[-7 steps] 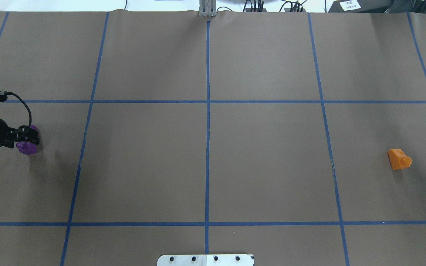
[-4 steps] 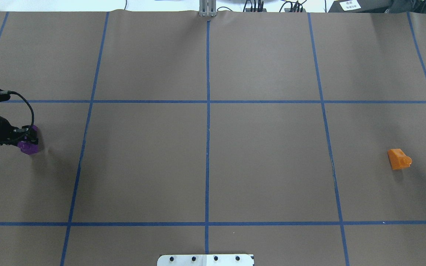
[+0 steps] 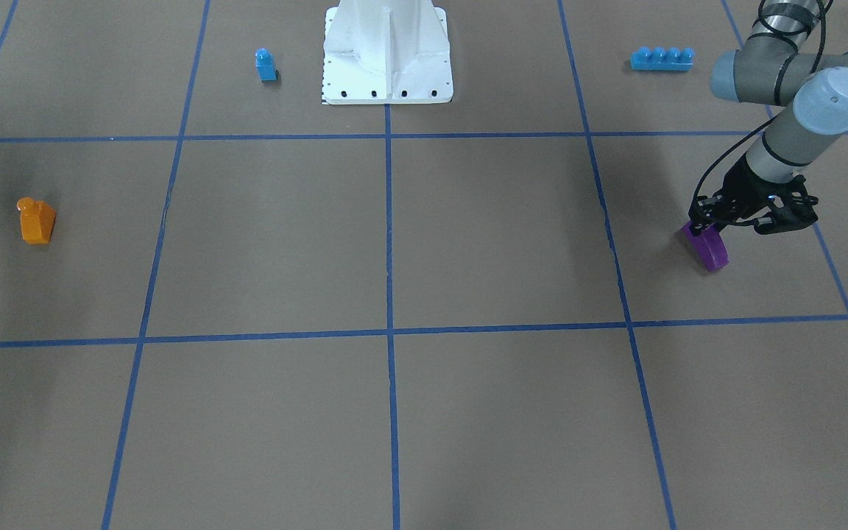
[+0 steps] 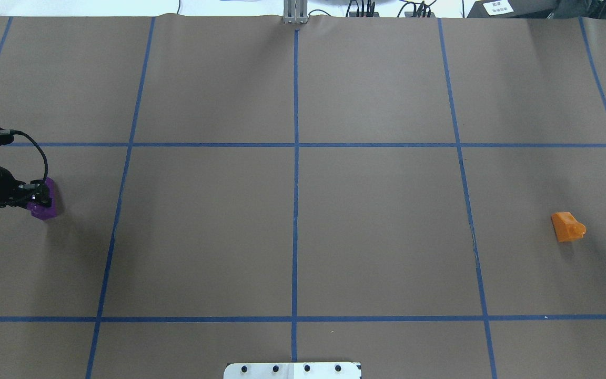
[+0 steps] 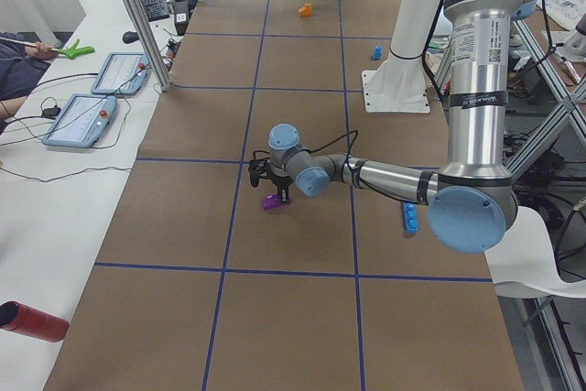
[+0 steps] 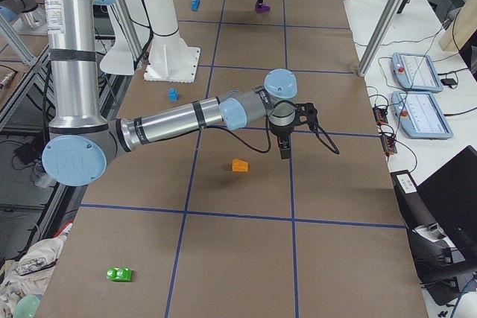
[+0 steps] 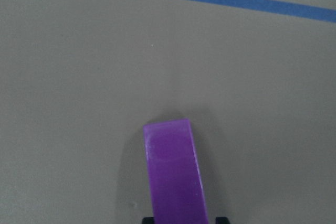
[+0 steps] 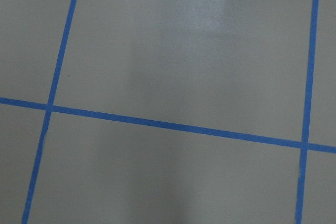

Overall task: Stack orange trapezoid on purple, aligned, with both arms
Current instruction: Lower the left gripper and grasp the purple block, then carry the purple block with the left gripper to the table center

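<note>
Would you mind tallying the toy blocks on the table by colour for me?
Orange: 1, the orange trapezoid
Purple: 1, the purple block
Blue: 2, the one-stud block and the four-stud brick
Green: 1, the green block
Total: 5

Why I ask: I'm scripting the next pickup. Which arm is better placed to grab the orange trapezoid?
Right. The right hand hangs near the orange trapezoid; the left hand is closed on the purple block, far off on the opposite side.
</note>
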